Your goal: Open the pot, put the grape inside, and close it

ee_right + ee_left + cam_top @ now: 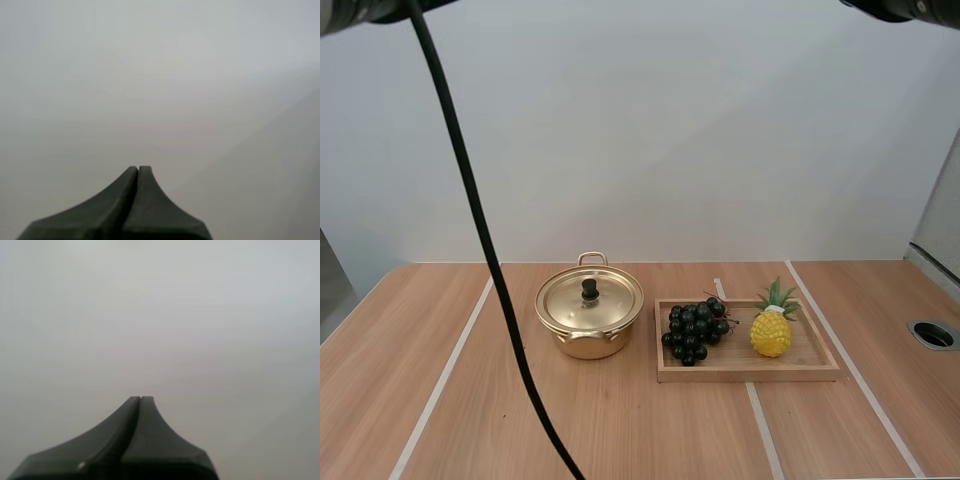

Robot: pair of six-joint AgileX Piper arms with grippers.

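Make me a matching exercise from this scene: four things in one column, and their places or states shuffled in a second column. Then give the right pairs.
Things:
1. pot
2. bunch of grapes
3. pineapple
4. left gripper

Places or states:
A. on the right half of the wooden tray
B. shut on nothing
C. on the table left of the tray, lid on
D. on the left half of the tray

Pairs: 1-C, 2-D, 3-A, 4-B.

Soft, even light fell from above. The pot (588, 345) cast a faint shadow on the counter (650, 420), its lid (565, 305) gleaming mildly.
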